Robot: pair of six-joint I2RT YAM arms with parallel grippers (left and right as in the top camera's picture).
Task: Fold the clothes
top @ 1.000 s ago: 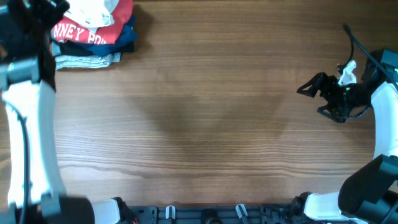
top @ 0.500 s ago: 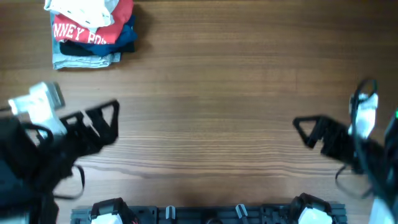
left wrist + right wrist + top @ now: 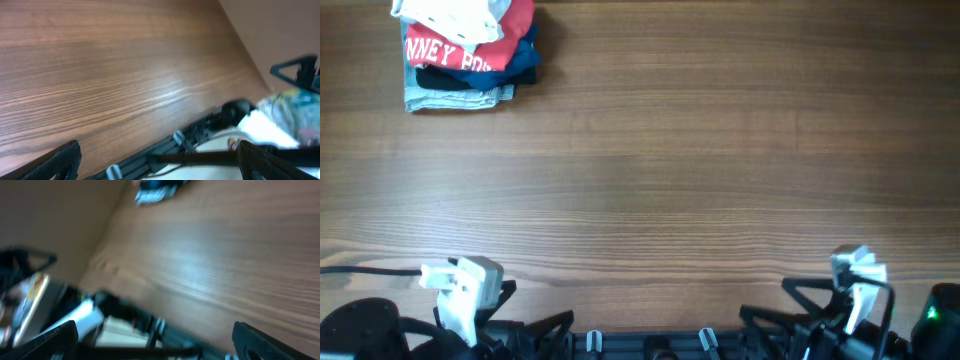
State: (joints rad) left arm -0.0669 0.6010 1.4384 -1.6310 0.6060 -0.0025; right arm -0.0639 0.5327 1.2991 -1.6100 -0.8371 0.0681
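The clothes, a white T-shirt (image 3: 448, 17), lie folded on top of a pile at the table's far left corner. My left gripper (image 3: 532, 318) is raised over the front edge, left of centre, far from the shirt. In the left wrist view it (image 3: 162, 165) is open with nothing between its fingers. My right gripper (image 3: 778, 308) is raised over the front edge on the right. The right wrist view shows it (image 3: 155, 342) open and empty too. That view is blurred.
Under the white shirt lie a red garment with white lettering (image 3: 470, 52), a navy one (image 3: 523, 58) and a pale blue one (image 3: 455, 97). A black rail (image 3: 650, 342) runs along the front edge. Bare wooden table (image 3: 650, 170) spans the middle.
The left arm left the pile at the far left and pulled back to the front edge. The right arm also drew back from the right side to the front edge. Both grippers stayed open.
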